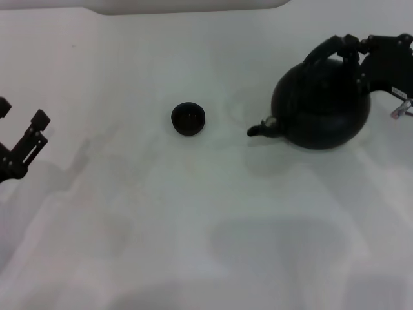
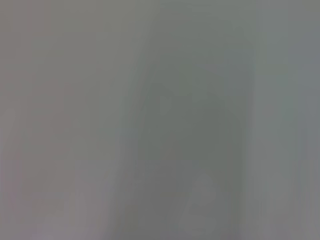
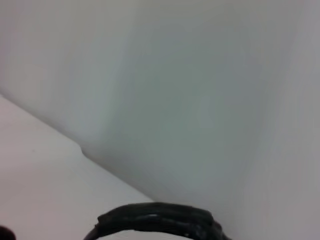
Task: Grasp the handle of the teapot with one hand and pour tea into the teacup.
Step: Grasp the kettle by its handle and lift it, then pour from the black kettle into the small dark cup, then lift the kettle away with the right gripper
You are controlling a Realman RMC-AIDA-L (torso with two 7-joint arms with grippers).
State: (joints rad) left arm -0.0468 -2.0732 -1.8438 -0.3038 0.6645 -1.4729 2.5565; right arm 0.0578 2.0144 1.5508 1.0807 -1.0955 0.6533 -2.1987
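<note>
The round black teapot (image 1: 321,103) is at the right of the white table in the head view, its spout (image 1: 260,128) pointing left toward the teacup. Its black arched handle (image 1: 326,48) loops over the top. My right gripper (image 1: 352,44) is closed around the handle's top right part. The handle's arc also shows in the right wrist view (image 3: 156,220). The tiny dark teacup (image 1: 188,119) stands upright near the table's middle, well left of the spout. My left gripper (image 1: 22,123) is open and empty at the far left edge.
A pale raised edge (image 1: 187,6) runs along the back of the white table (image 1: 193,226). The left wrist view shows only a blank grey surface.
</note>
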